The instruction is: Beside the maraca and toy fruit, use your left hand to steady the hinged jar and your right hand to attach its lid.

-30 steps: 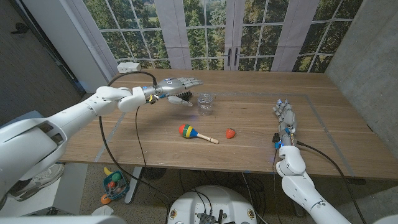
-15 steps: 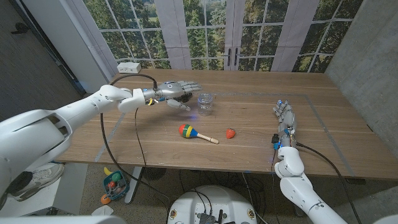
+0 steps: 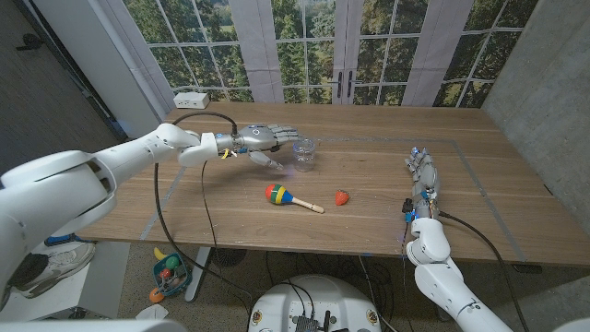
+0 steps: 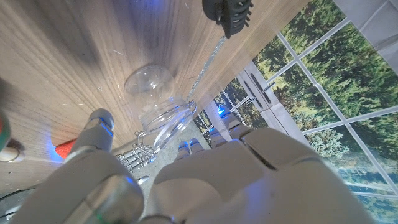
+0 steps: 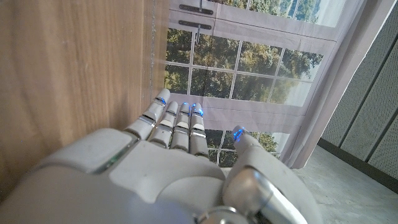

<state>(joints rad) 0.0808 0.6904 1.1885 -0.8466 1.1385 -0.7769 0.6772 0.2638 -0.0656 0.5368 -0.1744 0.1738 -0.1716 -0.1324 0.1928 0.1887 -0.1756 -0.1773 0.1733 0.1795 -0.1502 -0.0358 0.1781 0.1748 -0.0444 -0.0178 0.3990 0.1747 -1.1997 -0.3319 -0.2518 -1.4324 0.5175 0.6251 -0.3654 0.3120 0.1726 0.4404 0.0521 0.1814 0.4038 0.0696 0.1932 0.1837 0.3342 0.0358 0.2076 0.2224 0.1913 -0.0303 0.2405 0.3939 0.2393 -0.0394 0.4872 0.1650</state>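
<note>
The wooden bench [image 3: 369, 184] is spanning most of the head view, running from the lower left up to the windows at the top. Your left arm [image 3: 111, 166] is reaching in from the left edge toward the upper middle of the frame, and your left hand [image 3: 263, 138] is hovering there with its fingers spread apart, gripping nothing; its fingertips are sitting just beside the hinged jar [image 3: 305, 153], and you cannot tell from this view whether they are touching the glass. In the left wrist view the hinged jar [image 4: 163, 123] is showing clear glass with its lid [image 4: 148, 81] hanging open off the hinge, close past the fingers of your left hand [image 4: 205, 174].

Your right hand [image 3: 423, 172] is waiting at the right of the head view, well apart from the jar, fingers stretched out straight and holding nothing; the right wrist view is showing your right hand [image 5: 174, 155] with the fingers extended along the wood.

The maraca [image 3: 286, 196] is lying in the middle of the frame, below the jar. The toy fruit [image 3: 342, 197], a small red strawberry, is sitting just to the right of the maraca's handle.
</note>
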